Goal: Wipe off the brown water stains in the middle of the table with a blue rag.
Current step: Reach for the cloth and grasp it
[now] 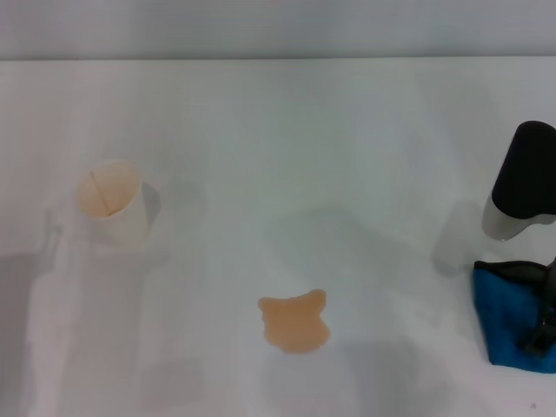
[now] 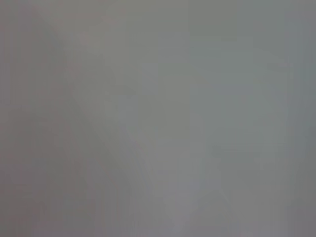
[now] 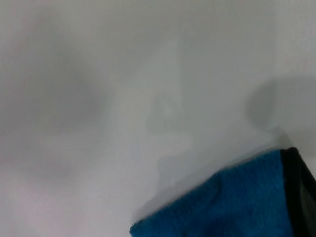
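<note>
White table (image 1: 278, 174), brown water stains (image 1: 295, 322) mid-front, blue rag (image 1: 508, 317) at right edge under right end effector (image 1: 540, 334), grip unclear

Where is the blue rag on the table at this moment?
In the head view the blue rag lies on the table at the robot's far right, under the right arm, well apart from the brown water stains.

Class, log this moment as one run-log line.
right pincer: over blue rag, table right edge | brown water stains: unwiped | left pincer: unseen
</note>
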